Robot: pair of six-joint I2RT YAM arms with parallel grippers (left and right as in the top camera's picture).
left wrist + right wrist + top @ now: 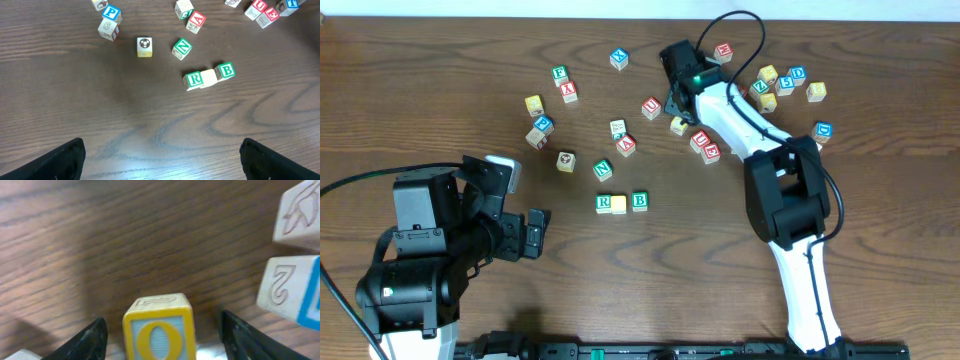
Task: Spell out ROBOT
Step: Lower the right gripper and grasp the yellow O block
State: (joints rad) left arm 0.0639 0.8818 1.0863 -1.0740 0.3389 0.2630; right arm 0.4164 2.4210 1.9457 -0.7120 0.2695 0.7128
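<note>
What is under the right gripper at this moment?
A yellow O cube stands on the table under the right gripper, between its open fingers, with a gap on each side. From overhead the gripper hides part of this cube.

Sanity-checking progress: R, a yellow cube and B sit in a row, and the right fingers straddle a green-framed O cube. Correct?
Not quite. The O cube between the right fingers is yellow-framed, not green, as the right wrist view shows. The rest holds: R, a yellow cube and B sit in a row.
</note>
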